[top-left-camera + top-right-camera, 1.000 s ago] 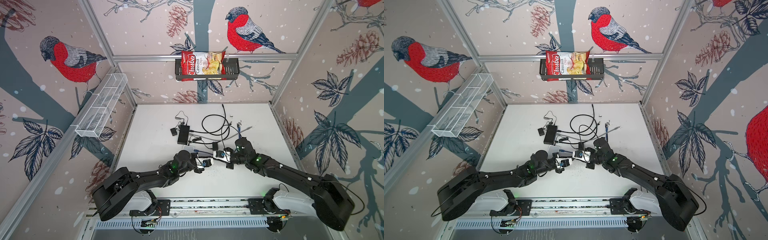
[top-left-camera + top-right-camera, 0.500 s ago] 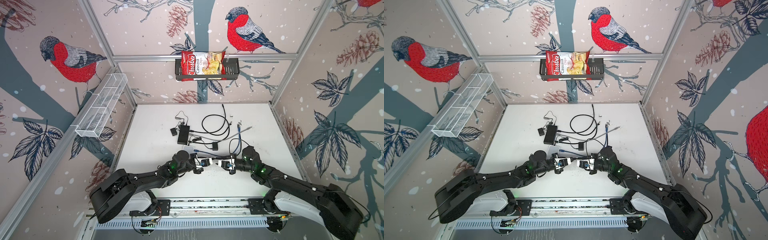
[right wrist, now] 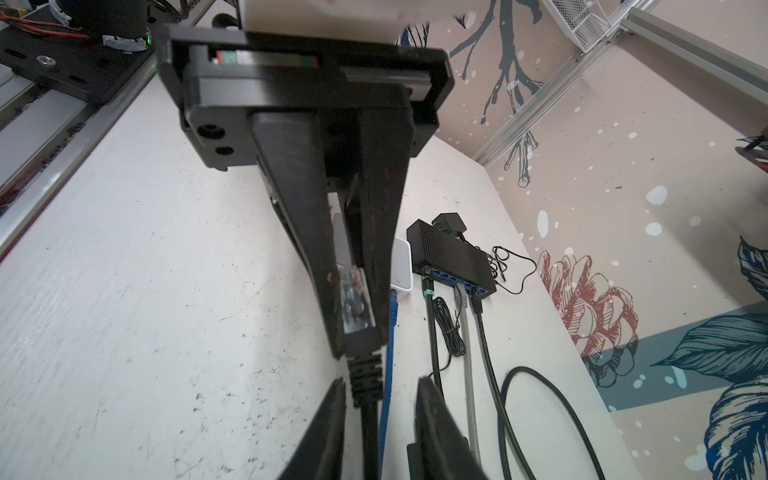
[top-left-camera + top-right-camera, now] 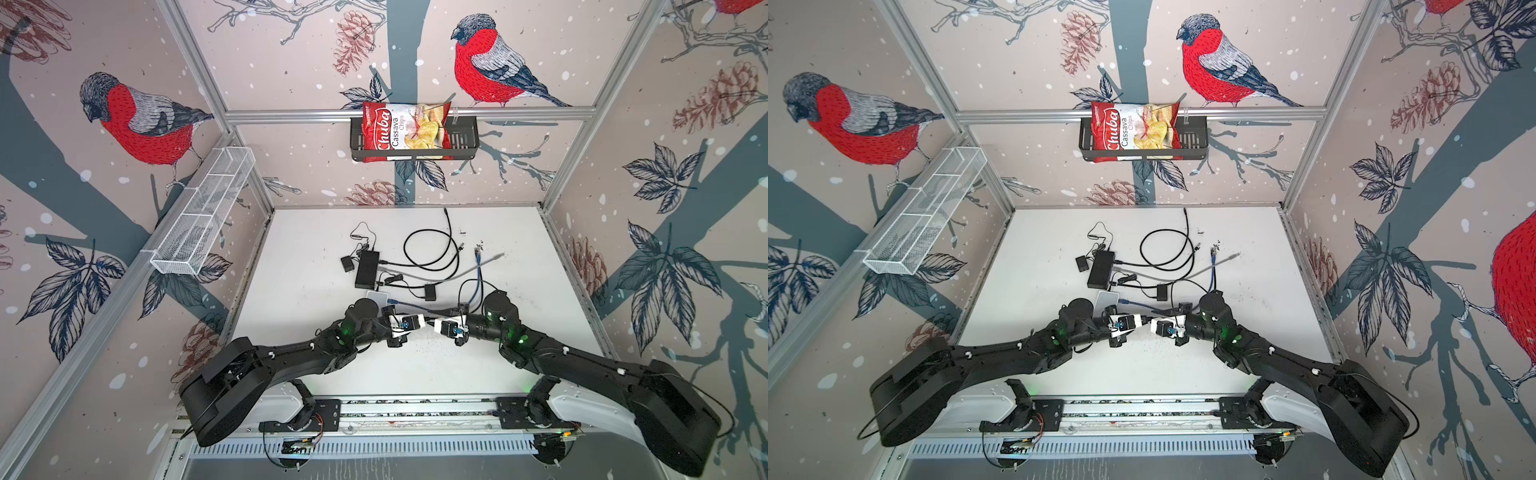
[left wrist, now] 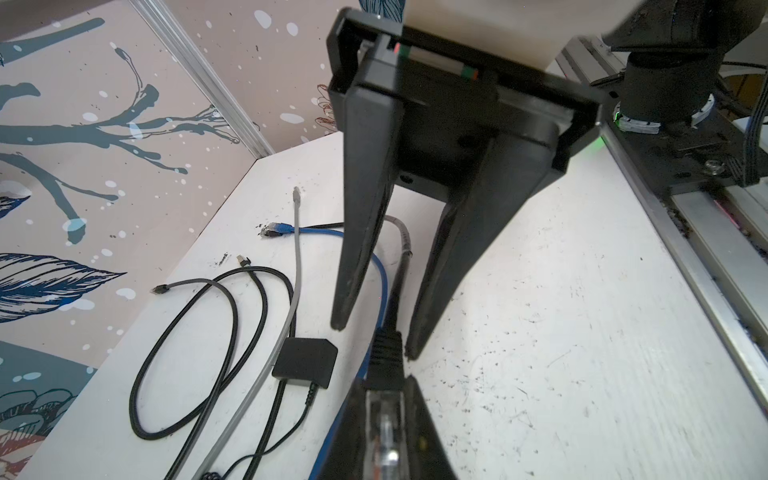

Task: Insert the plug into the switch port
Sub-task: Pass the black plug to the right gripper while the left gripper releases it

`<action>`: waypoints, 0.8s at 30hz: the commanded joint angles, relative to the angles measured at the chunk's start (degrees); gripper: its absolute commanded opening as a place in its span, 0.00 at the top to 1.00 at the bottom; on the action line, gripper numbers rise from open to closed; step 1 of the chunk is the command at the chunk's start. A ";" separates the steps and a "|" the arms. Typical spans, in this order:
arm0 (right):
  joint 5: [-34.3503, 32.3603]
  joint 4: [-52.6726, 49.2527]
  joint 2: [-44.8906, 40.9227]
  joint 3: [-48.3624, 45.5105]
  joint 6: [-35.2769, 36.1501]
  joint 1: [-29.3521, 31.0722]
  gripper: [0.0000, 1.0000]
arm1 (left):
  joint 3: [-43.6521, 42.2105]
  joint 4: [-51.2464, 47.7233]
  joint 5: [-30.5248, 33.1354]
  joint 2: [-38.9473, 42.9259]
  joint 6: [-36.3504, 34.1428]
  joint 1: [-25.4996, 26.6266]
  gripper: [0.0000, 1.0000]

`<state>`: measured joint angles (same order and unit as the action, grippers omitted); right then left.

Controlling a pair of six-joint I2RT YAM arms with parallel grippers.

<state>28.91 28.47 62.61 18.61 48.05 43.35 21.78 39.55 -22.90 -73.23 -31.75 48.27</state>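
My left gripper [image 5: 384,388] is shut on the plug [image 5: 384,432], a clear network plug with a ribbed black boot [image 3: 365,374] and a black cable [image 3: 370,428]. In the right wrist view the plug [image 3: 355,307] sits between the left gripper's black fingers [image 3: 307,249]. Tip to tip with it, my right gripper [image 3: 381,382] stands open, its jaws on either side of the cable just behind the boot and not touching it. The black switch [image 4: 367,269] lies farther back with its blue ports [image 3: 457,282] facing the grippers. In both top views the left gripper [image 4: 424,322] and the right gripper [image 4: 1152,323] meet at mid-table.
A white box [image 4: 377,297] lies just in front of the switch. A blue cable [image 5: 384,282], a grey cable [image 5: 297,249], looped black cables [image 4: 432,249] and a small black adapter [image 5: 305,361] lie behind the grippers. Several cables are plugged into the switch. The rail [image 4: 415,409] runs along the table's front edge.
The right gripper's jaws have opened and it has turned a little, staying tip to tip with the left gripper. The left gripper has kept its hold on the plug.
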 commanded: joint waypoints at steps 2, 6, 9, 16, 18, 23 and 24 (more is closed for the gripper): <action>1.90 1.94 0.73 0.71 0.25 0.22 0.72 | 0.55 0.17 -2.01 0.00 0.46 -0.15 0.95; 2.11 1.59 1.28 1.16 0.22 0.24 0.76 | 0.50 0.44 -2.69 -0.11 0.71 -0.22 0.95; 2.70 1.85 1.46 1.25 0.18 0.24 0.80 | 0.54 0.17 -2.84 -0.38 0.72 -0.20 0.95; 2.88 2.03 1.71 1.51 -0.07 0.28 0.96 | -0.41 2.66 -0.73 0.27 3.62 -0.46 0.76; 1.95 2.03 2.12 1.84 -1.12 0.33 0.97 | -1.39 4.41 2.01 0.86 5.81 -0.59 0.59; -0.79 0.41 4.54 3.57 -5.65 0.33 0.97 | -3.99 6.63 7.28 5.13 15.26 -3.42 0.32; -1.34 0.34 5.15 3.90 -7.03 0.33 0.97 | -4.35 6.63 8.75 5.94 17.42 -3.93 0.28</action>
<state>29.32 28.42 66.78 21.58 45.34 43.57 18.13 42.33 -18.50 -68.84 -21.80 45.36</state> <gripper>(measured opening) 0.109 0.705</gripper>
